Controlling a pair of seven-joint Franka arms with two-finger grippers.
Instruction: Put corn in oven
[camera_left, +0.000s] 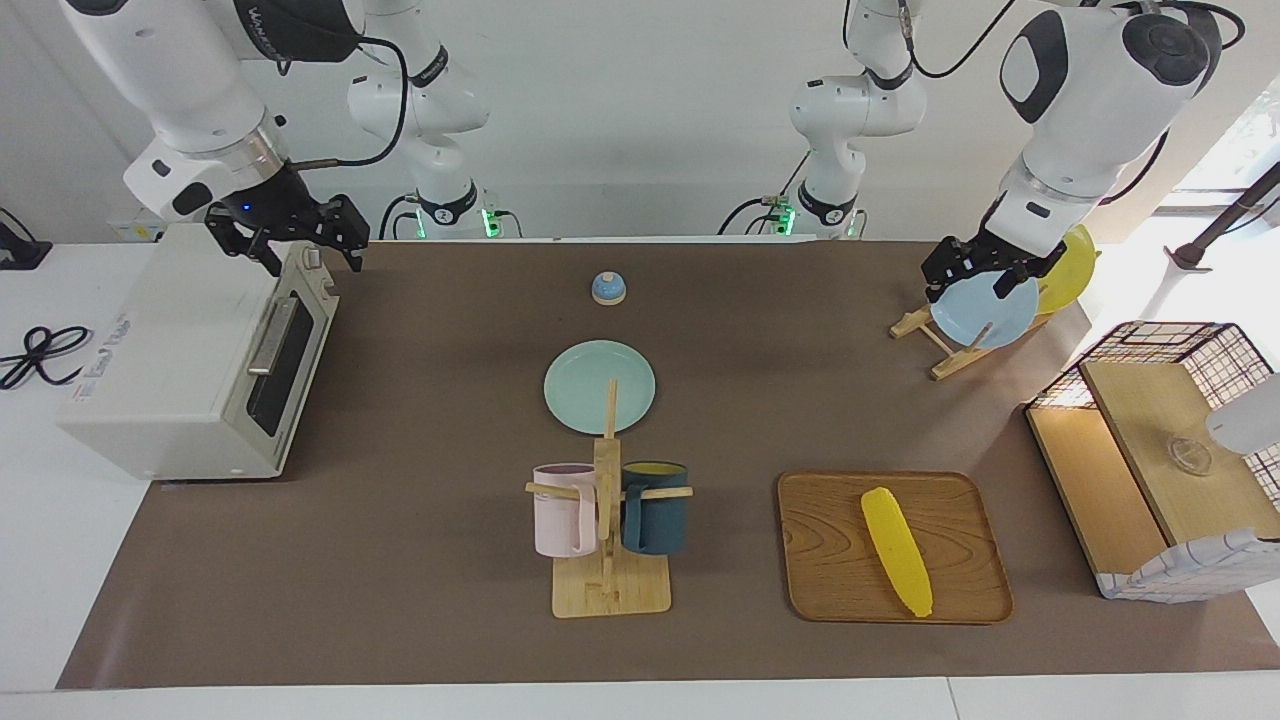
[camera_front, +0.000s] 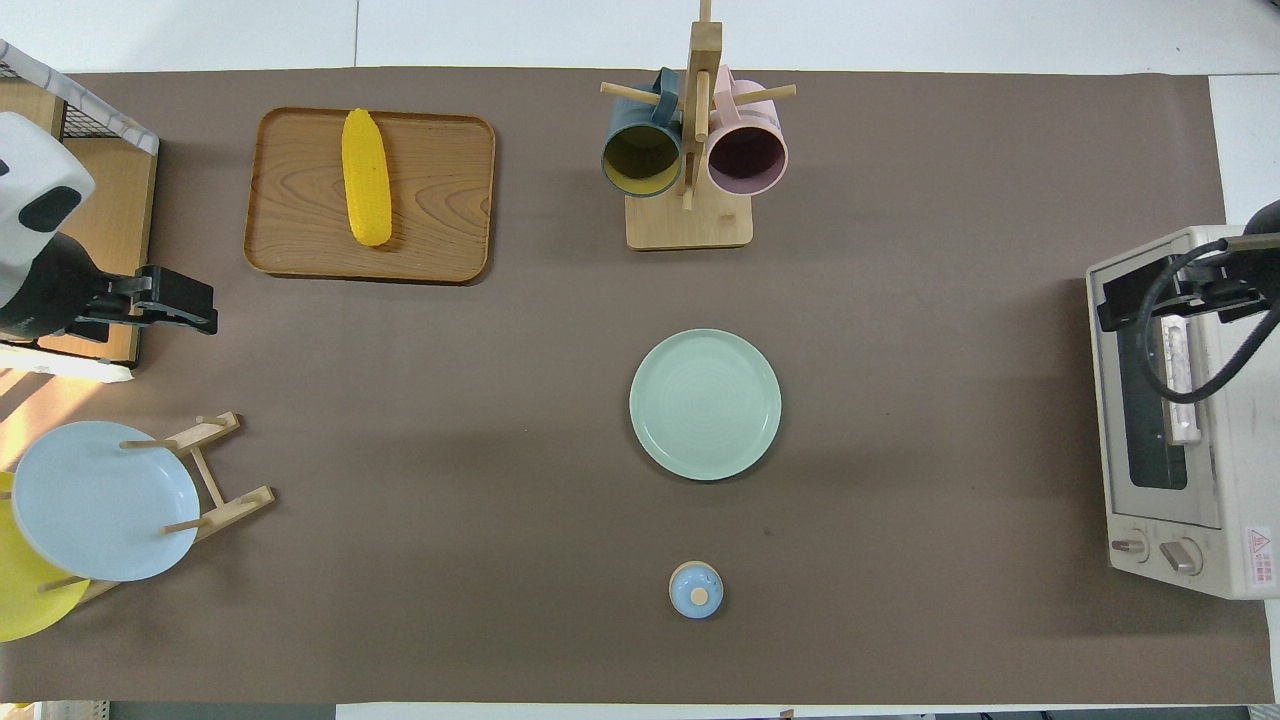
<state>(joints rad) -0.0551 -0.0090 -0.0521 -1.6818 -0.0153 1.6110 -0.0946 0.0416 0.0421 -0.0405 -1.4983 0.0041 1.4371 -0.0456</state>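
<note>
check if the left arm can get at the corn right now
Probably yes: the corn lies bare on the wooden tray, nothing over it, and the left hand hangs open beside the plate rack nearby.

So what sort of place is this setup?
Likely a lab table staged as a kitchen: a toaster oven, a mug rack with two mugs, and corn on a wooden tray.

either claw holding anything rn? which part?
Nothing held. Left claw open beside the plate rack; right claw open over the oven. Corn lies on the tray.
</note>
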